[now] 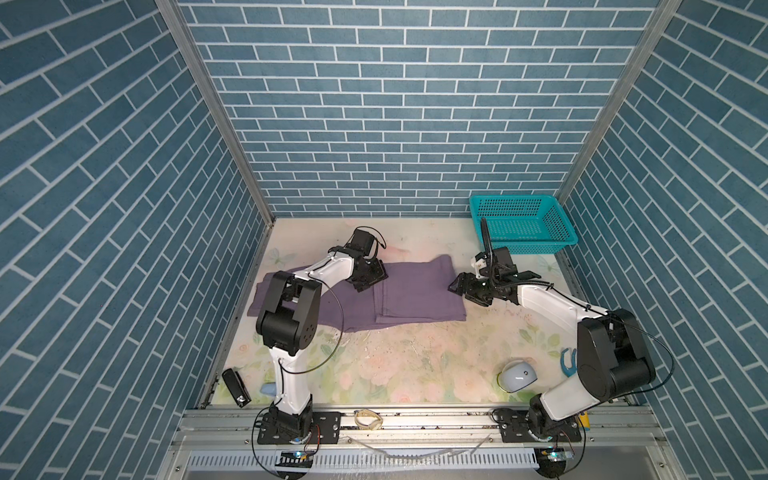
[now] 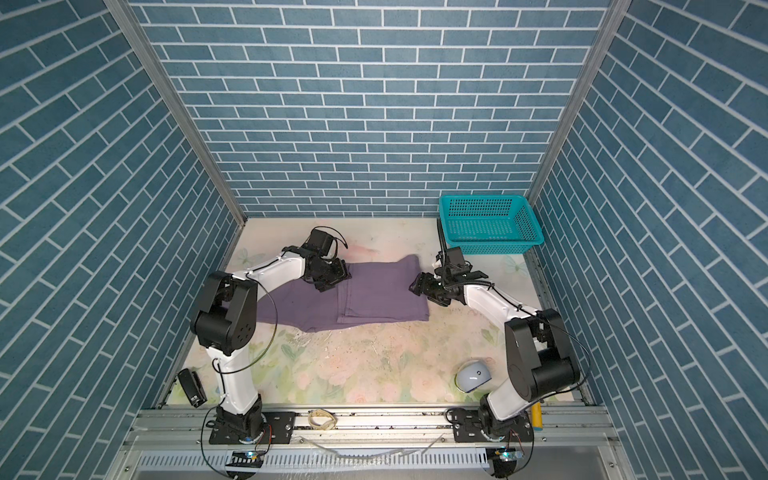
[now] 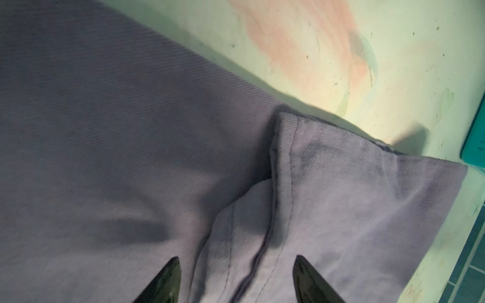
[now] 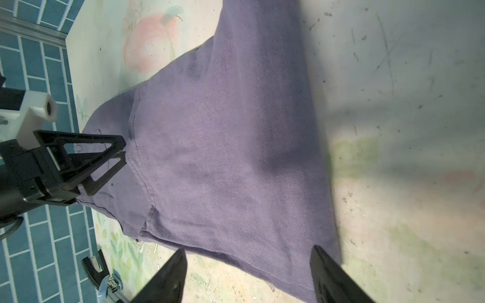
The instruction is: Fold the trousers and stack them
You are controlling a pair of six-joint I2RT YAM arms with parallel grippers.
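Note:
The dusty-purple trousers lie flat on the floral table, one end folded over so a double-stitched hem runs across the middle. My left gripper hovers over the hem at the fold's back edge. In the left wrist view it is open, with hem and seam of the trousers lying loose between its fingers. My right gripper is at the right edge of the trousers. In the right wrist view it is open over the corner of the trousers, holding nothing; the left gripper shows there too.
A teal perforated basket stands at the back right corner, close behind the right wrist. Near the front sit a white-blue domed object, a black device at the left wall and a blue tool by the right arm.

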